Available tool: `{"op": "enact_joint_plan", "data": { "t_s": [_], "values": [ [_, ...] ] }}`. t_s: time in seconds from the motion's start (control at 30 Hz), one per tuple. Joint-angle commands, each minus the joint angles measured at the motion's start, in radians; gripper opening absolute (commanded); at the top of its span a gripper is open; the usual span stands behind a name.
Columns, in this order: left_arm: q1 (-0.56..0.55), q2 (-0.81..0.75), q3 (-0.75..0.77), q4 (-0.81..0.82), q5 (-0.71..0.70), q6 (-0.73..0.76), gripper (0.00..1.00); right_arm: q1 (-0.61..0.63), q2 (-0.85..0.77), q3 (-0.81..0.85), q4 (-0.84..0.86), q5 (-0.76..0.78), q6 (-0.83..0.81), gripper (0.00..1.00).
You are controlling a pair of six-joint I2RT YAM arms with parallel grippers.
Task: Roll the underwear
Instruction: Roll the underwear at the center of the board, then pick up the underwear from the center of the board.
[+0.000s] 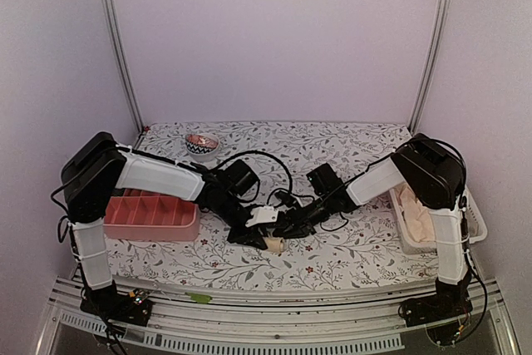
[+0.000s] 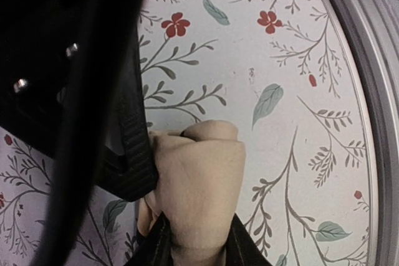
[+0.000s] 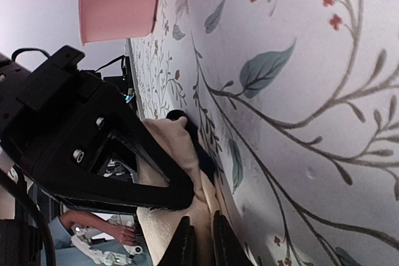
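Note:
One beige underwear (image 2: pixel 202 179) lies bunched into a thick roll on the floral table, also seen as a small pale lump (image 1: pixel 275 244) where both arms meet. My left gripper (image 2: pixel 199 241) is shut on its near end, one black finger (image 2: pixel 156 247) on each side. My right gripper (image 3: pixel 204 236) comes in from the other side, its jaws nearly together with a fold of the same underwear (image 3: pixel 177 154) pinched between them; a black finger of the left gripper shows along the cloth's edge. From above, the left gripper (image 1: pixel 252 233) and right gripper (image 1: pixel 289 224) almost touch.
A pink divided tray (image 1: pixel 151 214) sits under the left arm. At the back left stands a small patterned bowl (image 1: pixel 202 145). A white basket (image 1: pixel 478 226) at the right edge holds more cream cloth (image 1: pixel 416 214). Black cables loop between the two wrists.

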Motion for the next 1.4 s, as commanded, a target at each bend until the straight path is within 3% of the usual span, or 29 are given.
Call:
{"op": "enact_joint_plan", "data": {
  "t_s": [0.0, 0.07, 0.13, 0.33, 0.43, 0.57, 0.73, 0.87, 1.1, 1.37],
  "values": [
    [-0.002, 0.062, -0.027, -0.074, -0.05, -0.02, 0.25, 0.008, 0.034, -0.002, 0.003, -0.045, -0.004, 0.29],
    [-0.003, 0.06, -0.029, -0.07, -0.053, -0.02, 0.25, 0.008, 0.027, -0.006, 0.025, -0.069, 0.026, 0.39],
    [-0.003, 0.06, -0.031, -0.067, -0.057, -0.021, 0.25, 0.008, 0.022, -0.003, 0.026, -0.082, 0.044, 0.4],
    [-0.004, 0.059, -0.033, -0.057, -0.067, -0.03, 0.25, 0.016, 0.045, 0.01, 0.016, -0.101, 0.046, 0.21],
    [-0.003, 0.051, -0.039, -0.048, -0.071, -0.035, 0.25, 0.015, 0.055, 0.012, 0.013, -0.11, 0.039, 0.0],
    [-0.001, 0.027, -0.057, -0.022, -0.065, -0.048, 0.29, 0.015, 0.065, 0.011, 0.007, -0.105, 0.038, 0.0],
    [0.0, -0.125, -0.149, 0.103, -0.027, -0.063, 0.45, 0.014, 0.074, 0.016, -0.045, -0.034, 0.03, 0.0],
    [-0.016, -0.197, -0.199, 0.176, -0.046, -0.05, 0.52, 0.014, 0.082, 0.041, -0.111, 0.012, -0.001, 0.0],
    [-0.084, -0.262, -0.279, 0.31, -0.181, 0.0, 0.57, 0.015, 0.088, 0.063, -0.2, 0.073, -0.044, 0.0],
    [-0.142, -0.168, -0.272, 0.325, -0.349, 0.039, 0.55, 0.014, 0.099, 0.098, -0.269, 0.128, -0.071, 0.0]
  ]
}}
